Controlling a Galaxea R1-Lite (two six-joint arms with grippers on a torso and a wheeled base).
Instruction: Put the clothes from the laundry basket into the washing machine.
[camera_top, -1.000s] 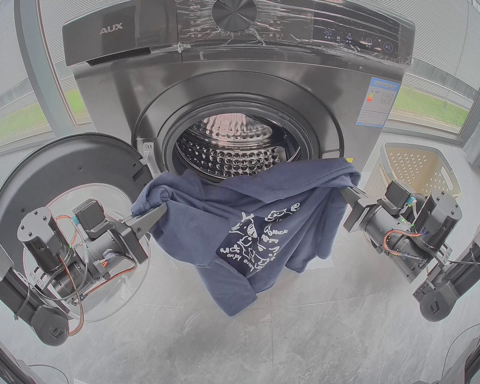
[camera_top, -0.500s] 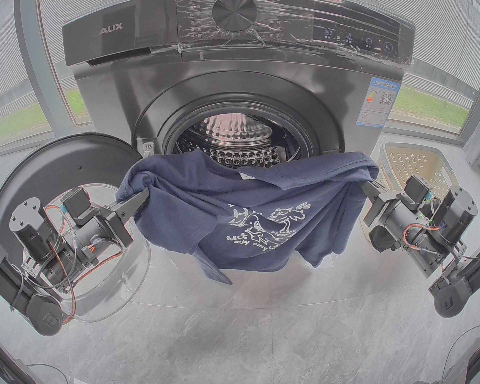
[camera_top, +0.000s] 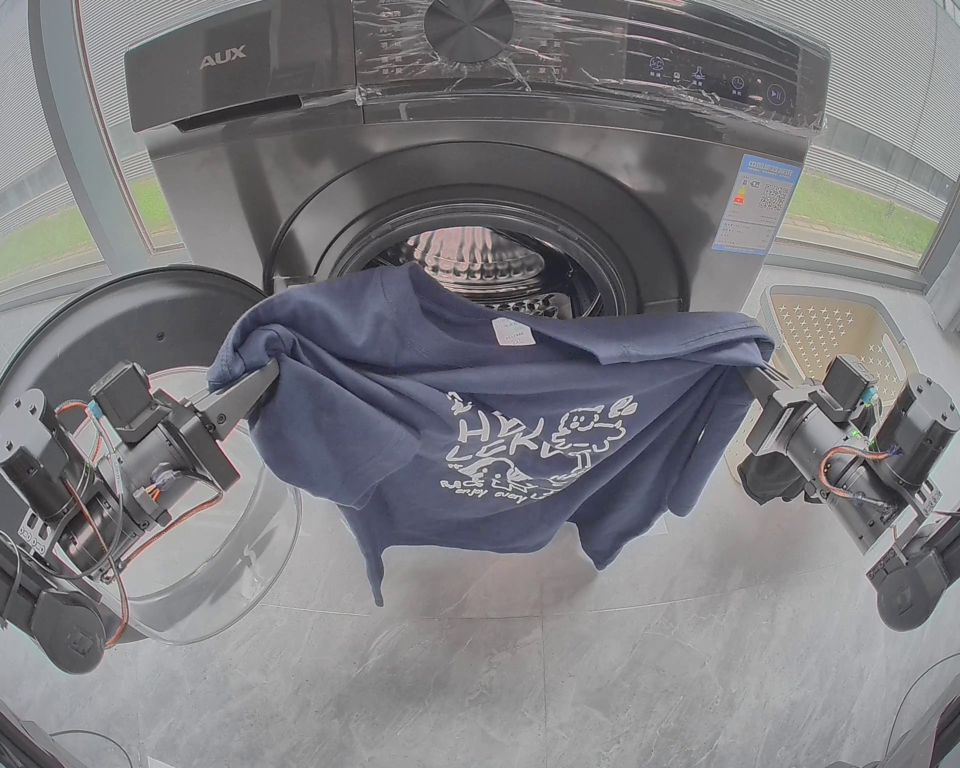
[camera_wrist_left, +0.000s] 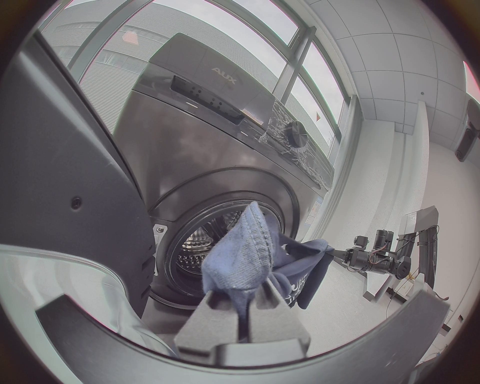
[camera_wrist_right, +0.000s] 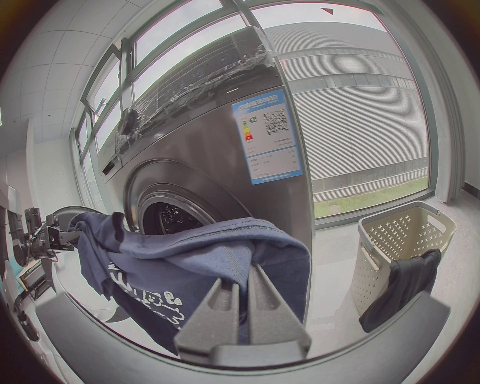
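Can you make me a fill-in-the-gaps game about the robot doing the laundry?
1. The left gripper and the right gripper hold up a dark ____ T-shirt.
2. The washing machine has its round door standing ____.
3. A ____ garment hangs over the rim of the laundry basket.
Missing words: blue; open; black.

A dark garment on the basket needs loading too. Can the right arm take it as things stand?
Probably not yet: the right gripper is shut on the blue T-shirt, shared with the left gripper. The dark garment on the basket hangs nearby.
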